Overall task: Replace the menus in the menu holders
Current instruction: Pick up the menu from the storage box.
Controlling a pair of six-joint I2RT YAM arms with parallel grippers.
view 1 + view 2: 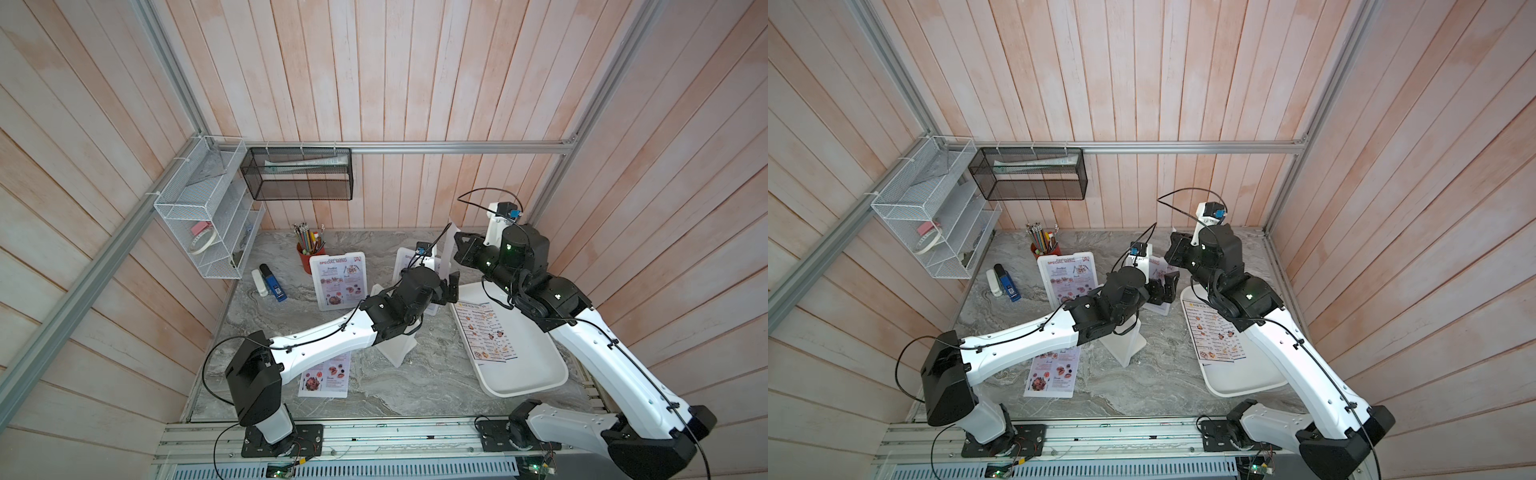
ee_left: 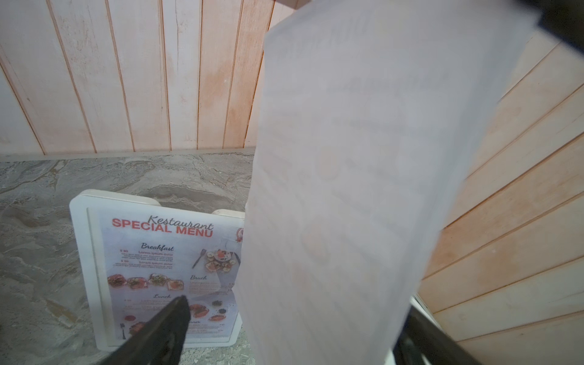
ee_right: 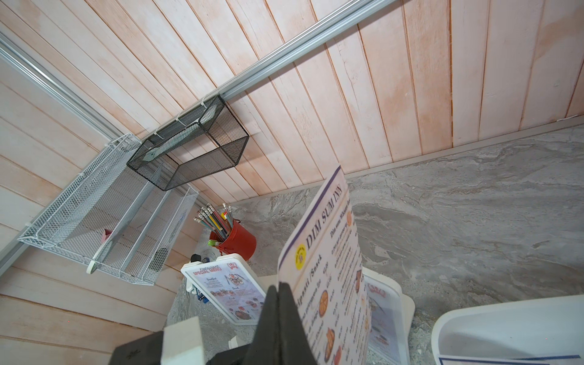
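1 Dim Sum Inn menu (image 3: 328, 252) pinched by right hand (image 3: 279, 289).

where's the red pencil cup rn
In a top view the red pencil cup stands at the back left of the table, just behind the leftmost menu holder.

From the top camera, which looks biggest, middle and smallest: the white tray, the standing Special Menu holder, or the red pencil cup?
1. white tray
2. Special Menu holder
3. red pencil cup, partly hidden behind the holder, yet clearly the smallest.
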